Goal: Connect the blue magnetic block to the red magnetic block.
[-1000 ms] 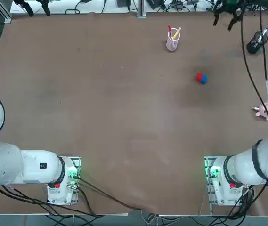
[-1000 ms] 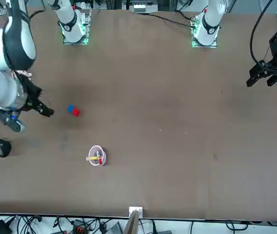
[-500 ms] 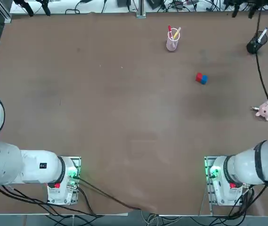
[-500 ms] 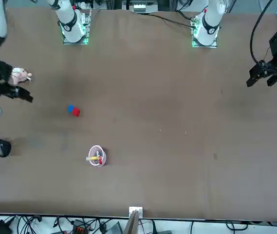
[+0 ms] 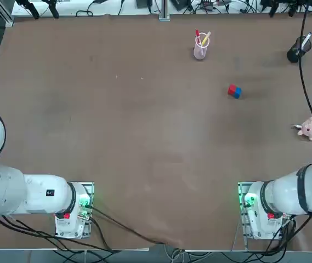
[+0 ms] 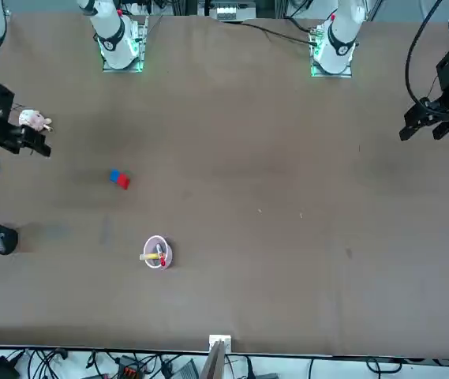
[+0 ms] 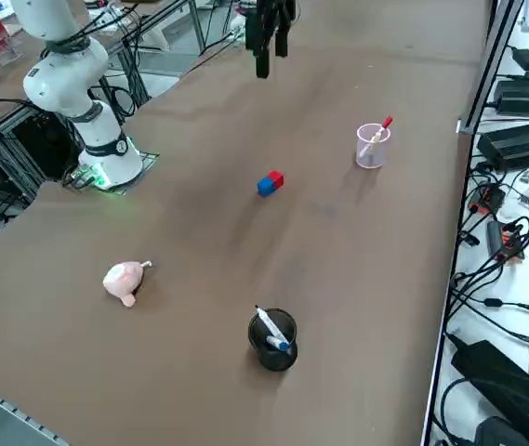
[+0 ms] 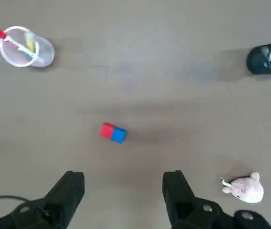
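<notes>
- The right gripper (image 6: 38, 147) hangs over the robot's right side of the surface (image 5: 145, 120), and in the front view it shows beside the pink plush toy (image 8: 247, 189).
- Its fingers (image 8: 68, 193) are open and spread wide apart, with nothing gripped between them.
- The blue magnetic block (image 8: 118, 135) and the red magnetic block (image 8: 107, 130) sit together on the surface, touching side against side as one short bar.
- In the top view the pair lies right of the middle, toward the far edge, with red on the left and blue on the right, slightly nearer the robot.
- The fingers are well apart from both blocks.
- A pale translucent cup (image 5: 200, 50) stands farther from the robot than the blocks and to their left, holding a red pen (image 7: 385, 124) and a yellow one.
- A black cup (image 7: 273, 349) with white pens (image 7: 271, 323) in it is toward the far right corner.
- The pink plush toy lies nearer the robot than the black cup, with a small metal ring (image 8: 221, 181) at one end.
</notes>
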{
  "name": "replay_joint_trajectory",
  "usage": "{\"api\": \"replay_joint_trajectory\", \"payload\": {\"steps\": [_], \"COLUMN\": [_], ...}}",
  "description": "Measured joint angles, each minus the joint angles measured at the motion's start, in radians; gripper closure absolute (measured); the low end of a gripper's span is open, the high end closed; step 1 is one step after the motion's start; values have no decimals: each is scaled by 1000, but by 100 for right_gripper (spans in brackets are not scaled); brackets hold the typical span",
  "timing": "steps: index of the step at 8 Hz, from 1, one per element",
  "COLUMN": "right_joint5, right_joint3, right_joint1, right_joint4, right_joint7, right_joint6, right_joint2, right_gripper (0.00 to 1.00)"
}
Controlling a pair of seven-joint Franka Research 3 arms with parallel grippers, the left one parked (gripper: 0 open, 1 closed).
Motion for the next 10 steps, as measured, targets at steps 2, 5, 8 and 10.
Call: {"api": "replay_joint_trajectory", "payload": {"steps": [2, 5, 8, 10], "right_joint5": [0, 14, 16, 16], "right_joint3": [2, -2, -2, -2], "right_joint1": [-8, -16, -16, -16], "right_joint4": [-61, -217, -279, -263], "right_joint7": [-25, -129, -152, -152], "right_joint6": [-8, 69, 98, 105], "right_joint2": [-82, -218, -274, -256], "right_gripper": [0, 0, 0, 0]}}
